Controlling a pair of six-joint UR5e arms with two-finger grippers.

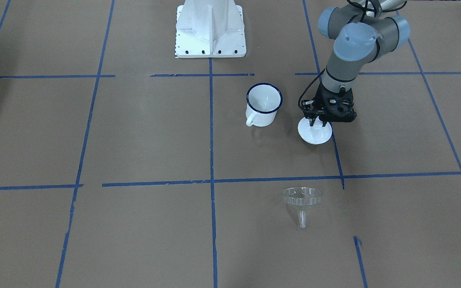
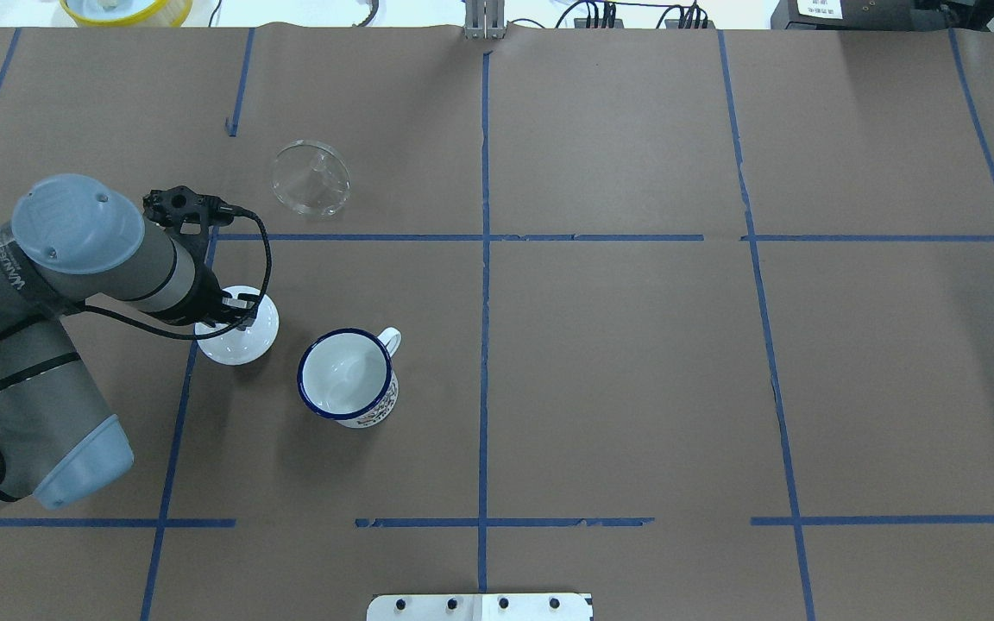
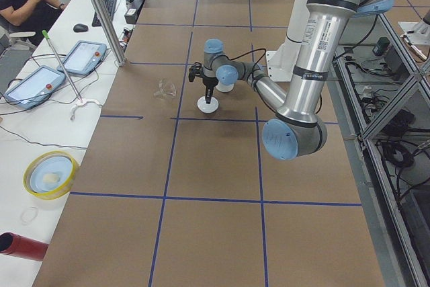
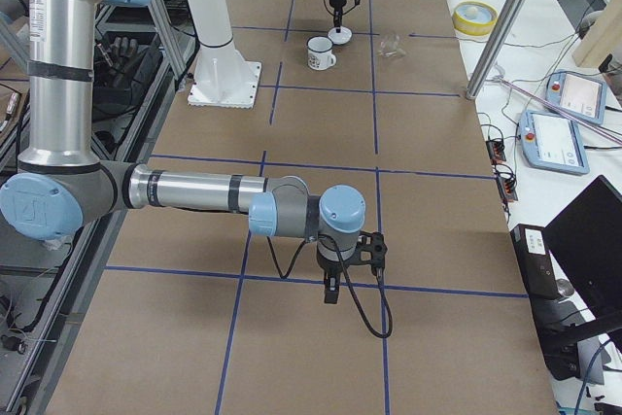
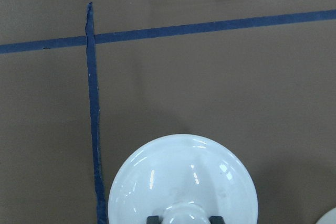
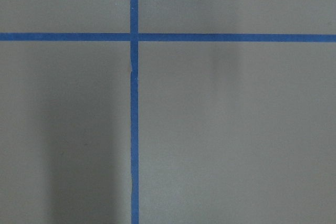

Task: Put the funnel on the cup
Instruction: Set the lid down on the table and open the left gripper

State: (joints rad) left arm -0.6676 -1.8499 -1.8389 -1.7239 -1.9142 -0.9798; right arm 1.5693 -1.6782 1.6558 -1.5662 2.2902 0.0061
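Beside the blue-rimmed white enamel mug (image 2: pixel 347 376) | left fingers (image 5: pixel 152 220) opening to release round white lid (image 5: pixel 184 179) | I'd set it flat before letting go | right fingers (image 4: pixel 330 291): cannot tell

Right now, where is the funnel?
In the overhead view the funnel sits in the left half, just beyond the blue tape line, farther out than the white lid and the cup, touching neither.
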